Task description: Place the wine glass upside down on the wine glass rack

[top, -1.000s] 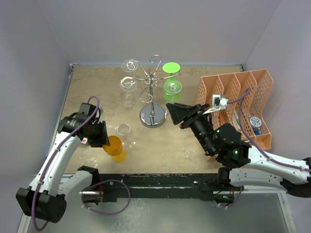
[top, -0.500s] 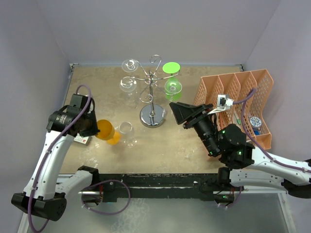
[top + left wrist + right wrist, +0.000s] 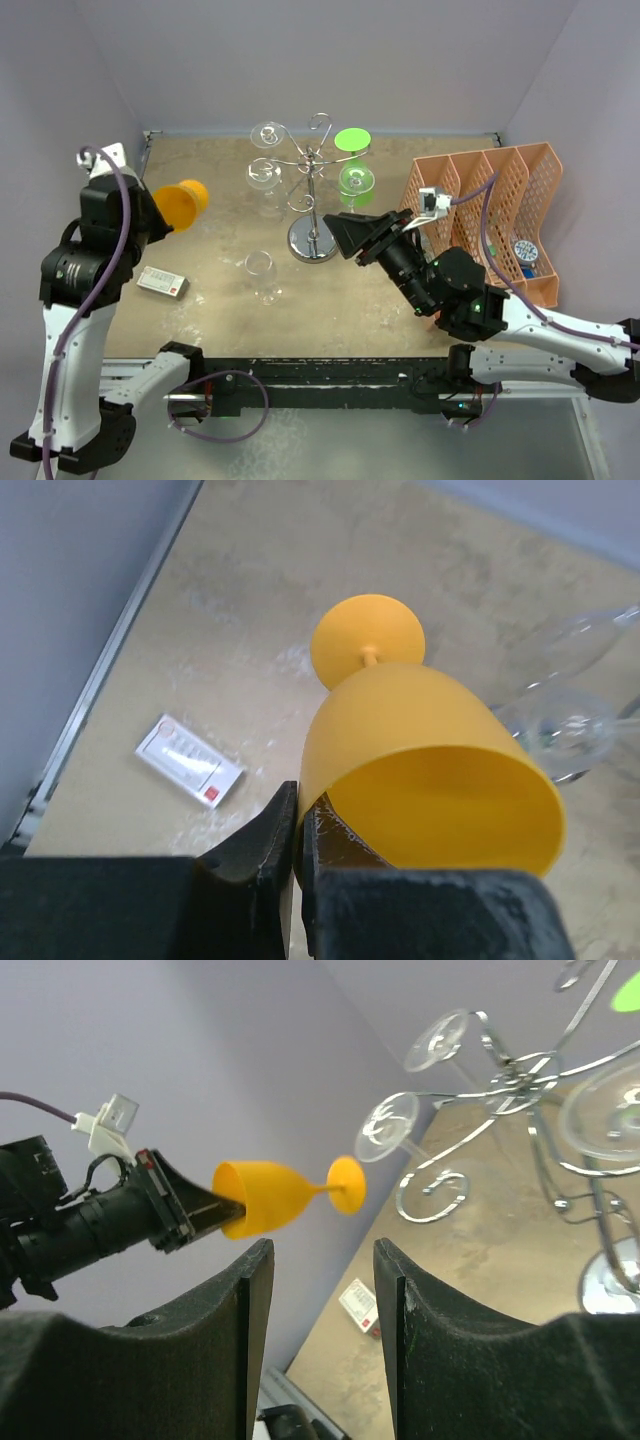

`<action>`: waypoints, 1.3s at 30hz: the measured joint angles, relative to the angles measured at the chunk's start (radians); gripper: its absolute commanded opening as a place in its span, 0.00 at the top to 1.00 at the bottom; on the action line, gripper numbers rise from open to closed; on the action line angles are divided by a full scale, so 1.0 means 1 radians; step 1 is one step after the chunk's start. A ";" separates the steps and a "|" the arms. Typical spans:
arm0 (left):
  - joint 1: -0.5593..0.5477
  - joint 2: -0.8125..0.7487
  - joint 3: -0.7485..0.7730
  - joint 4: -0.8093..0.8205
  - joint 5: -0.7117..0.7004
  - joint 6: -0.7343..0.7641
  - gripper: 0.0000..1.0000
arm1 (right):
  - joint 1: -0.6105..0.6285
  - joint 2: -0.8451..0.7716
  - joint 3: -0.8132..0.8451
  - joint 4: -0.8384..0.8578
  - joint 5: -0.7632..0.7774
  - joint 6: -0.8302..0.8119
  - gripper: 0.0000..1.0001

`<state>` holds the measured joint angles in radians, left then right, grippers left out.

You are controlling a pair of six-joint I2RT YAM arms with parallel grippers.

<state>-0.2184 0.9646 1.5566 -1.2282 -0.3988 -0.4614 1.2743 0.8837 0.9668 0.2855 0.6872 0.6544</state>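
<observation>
My left gripper (image 3: 148, 215) is shut on the rim of an orange wine glass (image 3: 180, 204) and holds it on its side, high above the table's left part, foot pointing toward the rack. In the left wrist view one finger is inside the bowl (image 3: 420, 760) and one outside. The glass also shows in the right wrist view (image 3: 270, 1196). The silver wire wine glass rack (image 3: 314, 190) stands at the table's middle back, with clear glasses (image 3: 265, 172) and a green glass (image 3: 354, 178) hanging on it. My right gripper (image 3: 345, 235) is open and empty beside the rack's base.
A clear wine glass (image 3: 260, 272) stands on the table in front of the rack. A small white box (image 3: 163, 283) lies at the left. An orange lattice organiser (image 3: 500, 215) stands at the right. Walls close in at the left and back.
My left arm has lifted the orange glass off the table, up and to the back left, and turned it on its side. The right gripper has shifted slightly left toward the rack's base.
</observation>
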 measured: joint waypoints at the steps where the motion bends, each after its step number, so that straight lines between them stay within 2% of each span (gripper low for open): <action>1: 0.000 -0.016 0.003 0.035 0.000 0.002 1.00 | 0.000 0.015 0.017 -0.003 -0.015 0.005 0.53; 9: 0.000 -0.202 -0.080 0.422 0.126 0.009 1.00 | 0.000 0.121 0.164 -0.003 -0.168 0.058 0.52; 17: 0.000 -0.220 -0.108 0.721 0.344 0.013 1.00 | 0.000 0.317 0.422 -0.013 -0.338 0.101 0.51; 28: 0.000 -0.260 -0.262 1.011 0.612 0.021 1.00 | -0.006 0.364 0.518 -0.011 -0.264 0.257 0.51; 32: 0.000 -0.281 -0.298 1.095 0.675 0.020 1.00 | -0.042 0.368 0.534 -0.016 -0.246 0.338 0.55; 39: 0.000 -0.302 -0.318 1.202 0.740 0.009 1.00 | -0.121 0.425 0.616 -0.044 -0.240 0.418 0.54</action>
<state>-0.2184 0.6624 1.2385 -0.0261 0.3416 -0.4522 1.1538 1.3083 1.5829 0.2417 0.4473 1.0729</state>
